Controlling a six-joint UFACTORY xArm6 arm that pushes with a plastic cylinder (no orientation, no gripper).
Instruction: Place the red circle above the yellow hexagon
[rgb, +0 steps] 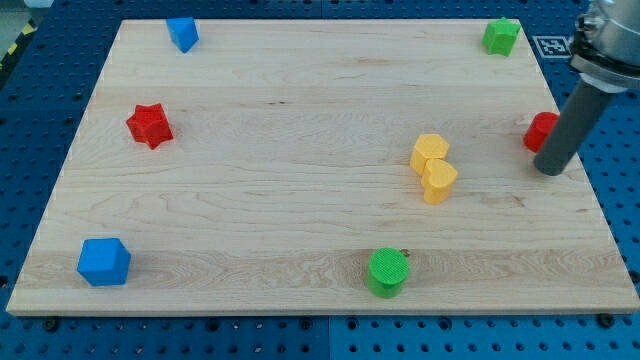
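Note:
The red circle (541, 130) lies at the board's right edge, half hidden behind my rod. My tip (550, 170) rests on the board just below and right of it, touching or nearly touching. The yellow hexagon (430, 151) lies right of centre, with a yellow heart (439, 181) pressed against its lower right side. The red circle is to the right of the hexagon, slightly higher in the view.
A red star (149, 125) is at the left. A blue block (182, 33) sits at top left and a blue cube (104, 261) at bottom left. A green block (501, 36) is at top right, a green circle (388, 271) at bottom centre.

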